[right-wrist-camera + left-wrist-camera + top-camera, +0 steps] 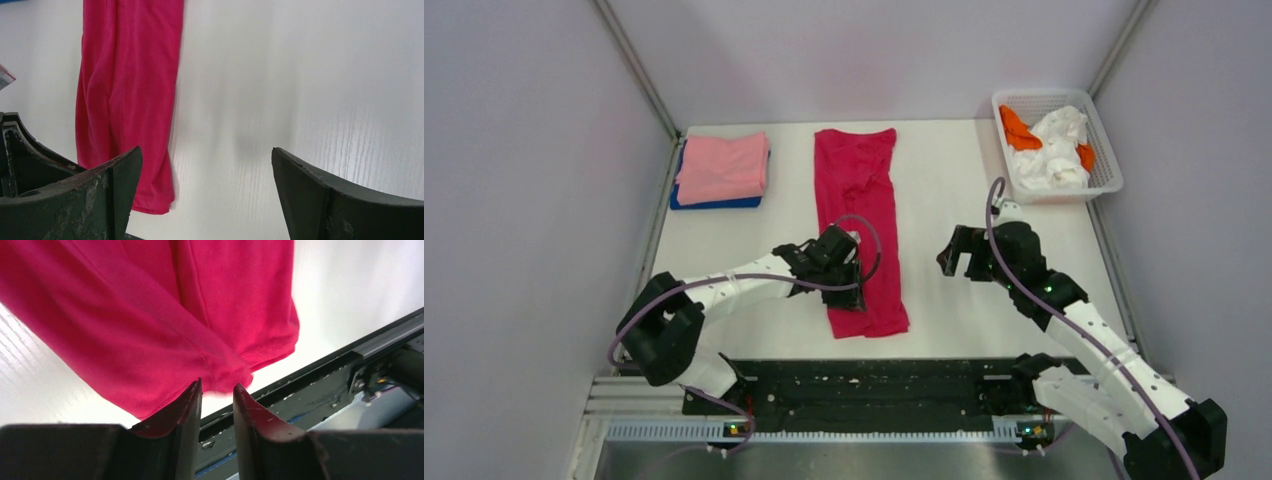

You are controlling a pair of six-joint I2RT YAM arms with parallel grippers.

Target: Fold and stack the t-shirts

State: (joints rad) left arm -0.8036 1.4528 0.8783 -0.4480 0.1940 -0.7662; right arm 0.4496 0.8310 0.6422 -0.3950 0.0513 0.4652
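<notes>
A crimson-red t-shirt (859, 220) lies on the white table as a long narrow strip running from the far side toward me. My left gripper (849, 290) hangs over the strip's near left part, pointing at the near edge. In the left wrist view its jaws (217, 386) stand a little apart, with a small bump of the red cloth (150, 315) just beyond the tips and nothing between them. My right gripper (959, 262) is wide open over bare table to the right of the red shirt (125, 75). A folded pink t-shirt (722, 165) rests on a folded blue one (714, 203) at the far left.
A white mesh basket (1114, 170) at the far right holds crumpled white and orange cloth (1054, 150). A black rail (864, 385) runs along the near edge between the arm bases. Grey walls close the table on three sides.
</notes>
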